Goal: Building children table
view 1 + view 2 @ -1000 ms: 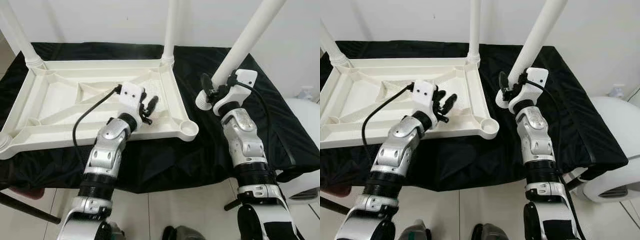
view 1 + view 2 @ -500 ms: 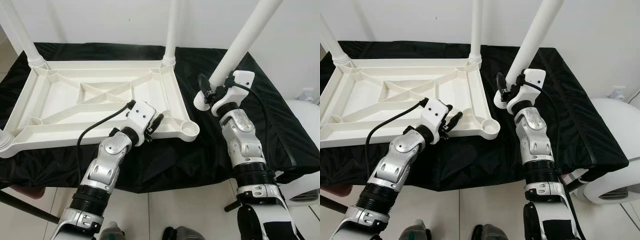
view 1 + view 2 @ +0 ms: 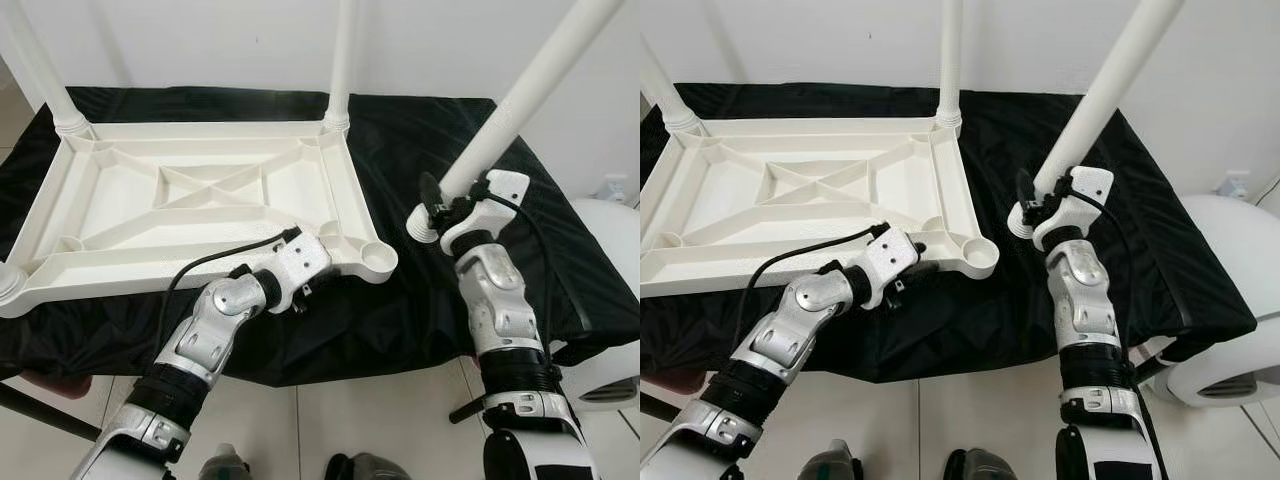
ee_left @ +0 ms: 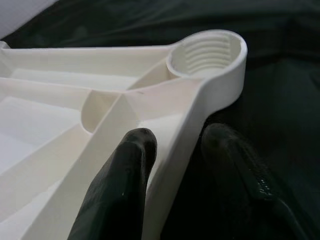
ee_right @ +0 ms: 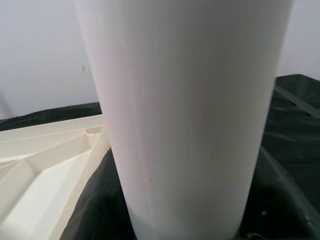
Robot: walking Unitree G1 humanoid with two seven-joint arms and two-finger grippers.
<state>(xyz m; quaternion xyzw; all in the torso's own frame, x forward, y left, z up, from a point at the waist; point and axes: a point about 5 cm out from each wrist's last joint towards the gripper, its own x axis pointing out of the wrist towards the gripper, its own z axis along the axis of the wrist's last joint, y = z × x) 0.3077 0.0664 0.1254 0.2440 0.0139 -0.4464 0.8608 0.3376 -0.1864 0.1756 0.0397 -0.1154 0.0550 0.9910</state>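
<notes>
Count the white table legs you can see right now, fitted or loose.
4. One stands at the tabletop's far-left corner, one at its far-right corner, one's base shows at the near-left corner, and the right gripper holds a loose leg. None seem hidden.

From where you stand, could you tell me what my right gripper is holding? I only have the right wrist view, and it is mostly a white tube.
Observer: The right gripper holds a loose table leg near its threaded lower end, tilted up and to the right.
Operator: Thank you. Is it over the socket yet?
Observer: No. The open corner socket of the upturned tabletop lies to the left of the leg's end, with black cloth between them.
Operator: And where is the left gripper?
Observer: The left gripper straddles the tabletop's rim just short of that socket, one finger inside and one outside.
</notes>
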